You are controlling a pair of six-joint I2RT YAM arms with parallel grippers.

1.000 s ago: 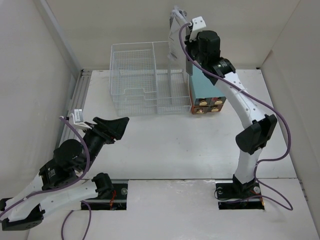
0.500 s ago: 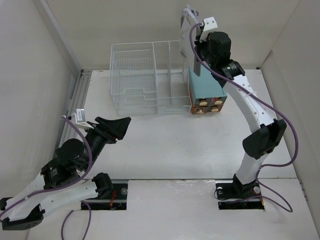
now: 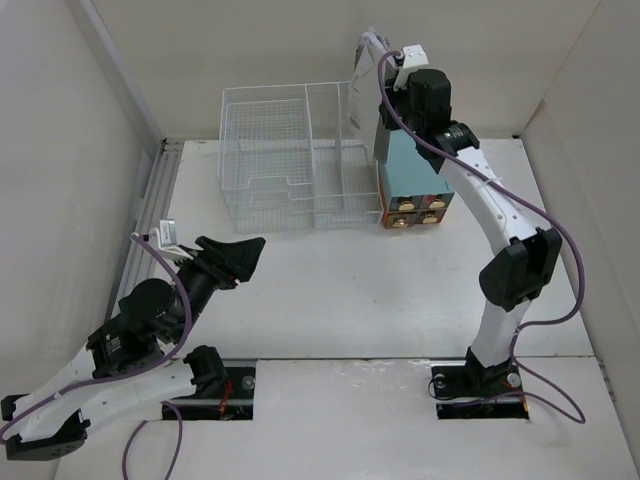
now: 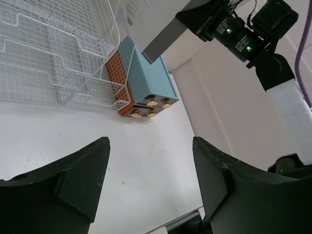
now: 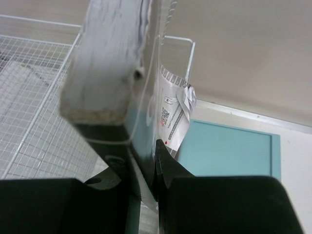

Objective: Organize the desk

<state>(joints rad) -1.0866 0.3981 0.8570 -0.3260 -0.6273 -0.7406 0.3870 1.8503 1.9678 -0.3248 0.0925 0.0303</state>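
The desk (image 3: 350, 290) is the wide white tabletop with two cutouts along its near edge. My right gripper (image 3: 378, 110) is raised at the back, over the right end of the white wire rack (image 3: 290, 160). It is shut on a flat grey-white item in clear plastic wrap (image 5: 112, 58) that carries a printed label (image 5: 170, 112). The item points up and also shows in the left wrist view (image 4: 156, 29). My left gripper (image 3: 235, 255) is open and empty, high over the desk's left side, and the left wrist view shows bare desk between its fingers (image 4: 83, 170).
A teal box with orange drawers (image 3: 410, 180) stands against the rack's right end and shows in the left wrist view (image 4: 148, 78) and the right wrist view (image 5: 229, 146). The rack has a wide left bin and narrow upright slots. White walls enclose the desk on three sides.
My right gripper swung right with the wrapped item, then came back a little left and lower over the rack's right end. My left arm edged slightly right.
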